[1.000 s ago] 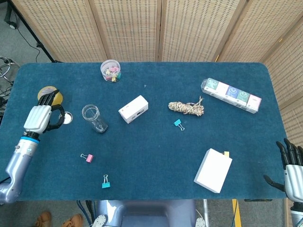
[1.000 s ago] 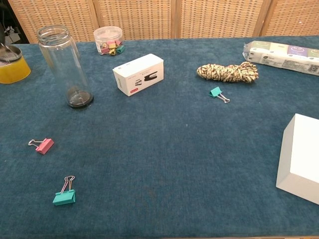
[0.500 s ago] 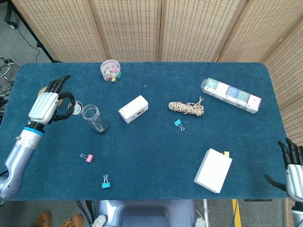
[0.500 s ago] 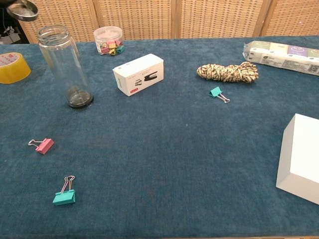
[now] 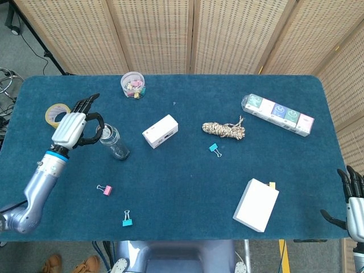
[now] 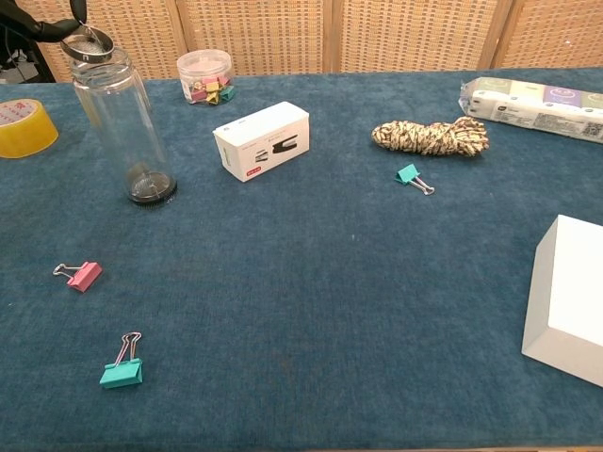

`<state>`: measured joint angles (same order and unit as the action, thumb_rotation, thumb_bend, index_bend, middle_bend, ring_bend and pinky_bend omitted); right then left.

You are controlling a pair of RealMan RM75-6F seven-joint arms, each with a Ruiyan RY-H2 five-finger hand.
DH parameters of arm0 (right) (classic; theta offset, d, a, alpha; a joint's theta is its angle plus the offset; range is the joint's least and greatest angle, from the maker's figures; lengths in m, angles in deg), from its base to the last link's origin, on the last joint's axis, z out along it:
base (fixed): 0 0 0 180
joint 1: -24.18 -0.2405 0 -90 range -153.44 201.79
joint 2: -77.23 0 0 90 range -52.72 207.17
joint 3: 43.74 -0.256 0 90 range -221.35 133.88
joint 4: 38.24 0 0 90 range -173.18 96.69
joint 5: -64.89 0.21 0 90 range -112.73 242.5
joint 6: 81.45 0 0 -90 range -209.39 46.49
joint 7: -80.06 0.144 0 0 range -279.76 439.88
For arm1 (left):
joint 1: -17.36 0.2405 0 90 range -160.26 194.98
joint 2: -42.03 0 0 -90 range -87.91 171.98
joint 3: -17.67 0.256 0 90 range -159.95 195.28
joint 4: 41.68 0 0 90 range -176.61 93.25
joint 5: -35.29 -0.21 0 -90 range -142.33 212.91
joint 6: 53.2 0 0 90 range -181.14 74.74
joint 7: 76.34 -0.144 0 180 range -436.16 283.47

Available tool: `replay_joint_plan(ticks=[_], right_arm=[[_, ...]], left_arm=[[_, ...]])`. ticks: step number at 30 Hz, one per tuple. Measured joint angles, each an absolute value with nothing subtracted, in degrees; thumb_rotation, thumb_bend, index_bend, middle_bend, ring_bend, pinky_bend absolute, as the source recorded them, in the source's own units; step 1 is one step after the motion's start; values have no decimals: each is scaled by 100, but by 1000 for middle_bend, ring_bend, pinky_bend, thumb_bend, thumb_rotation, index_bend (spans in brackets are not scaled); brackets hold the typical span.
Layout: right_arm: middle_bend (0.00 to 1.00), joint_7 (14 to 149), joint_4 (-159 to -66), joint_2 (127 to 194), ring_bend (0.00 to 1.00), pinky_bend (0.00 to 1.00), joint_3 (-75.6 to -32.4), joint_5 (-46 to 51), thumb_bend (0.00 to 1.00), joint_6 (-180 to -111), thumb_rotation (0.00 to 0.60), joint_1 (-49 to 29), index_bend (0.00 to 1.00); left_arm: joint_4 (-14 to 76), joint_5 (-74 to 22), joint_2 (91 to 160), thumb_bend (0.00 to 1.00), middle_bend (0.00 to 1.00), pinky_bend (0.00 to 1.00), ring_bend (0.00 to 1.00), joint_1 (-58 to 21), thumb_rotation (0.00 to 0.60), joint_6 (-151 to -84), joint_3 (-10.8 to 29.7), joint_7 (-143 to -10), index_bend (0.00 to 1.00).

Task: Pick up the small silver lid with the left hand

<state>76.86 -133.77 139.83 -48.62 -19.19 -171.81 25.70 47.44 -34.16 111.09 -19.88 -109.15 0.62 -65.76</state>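
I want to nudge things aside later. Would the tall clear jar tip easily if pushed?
Probably yes: the clear jar stands tall on a narrow base, so a high push would likely topple it. It looks empty, so likely light. Once down, its round body could roll on the blue table.

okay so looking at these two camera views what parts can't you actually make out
- Left robot hand: in the chest view only dark fingertips show at the top left edge.
- Small silver lid: whether it touches the clear jar rim is unclear.
- Right robot hand: cut off by the head view's corner; absent from the chest view.

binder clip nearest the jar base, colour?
Pink, with a silver wire handle; clearest in the chest view.
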Motion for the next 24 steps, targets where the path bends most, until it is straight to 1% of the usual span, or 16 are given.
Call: replay_joint_plan(ticks=[9,20,22,23,24], right_arm=[[0,7680,-13377,13992,0,0,-4860,-1915,0,-17176,600,2569,0],[0,7709,-13367,13980,0,0,-4870,-1904,0,-17199,600,2584,0],[0,7715,-13365,13979,0,0,-4871,-1901,0,-17199,600,2585,0],[0,7719,-13365,13977,0,0,-4872,-1899,0,-17199,600,2586,0],[0,7720,-13365,13974,0,0,-4875,-1897,0,-17195,600,2583,0]], left_arm=[[4642,-3480,11221,483,0,0,0,-2021,600,-10906,110,-6323,619],[4514,-3456,11382,481,0,0,0,-2097,600,-10863,171,-6349,607],[4498,-3432,11398,479,0,0,0,-2100,600,-10868,182,-6393,564],[4493,-3418,11402,476,0,0,0,-2100,600,-10873,187,-6424,504],[4492,-3407,11402,473,0,0,0,-2099,600,-10876,191,-6453,418]])
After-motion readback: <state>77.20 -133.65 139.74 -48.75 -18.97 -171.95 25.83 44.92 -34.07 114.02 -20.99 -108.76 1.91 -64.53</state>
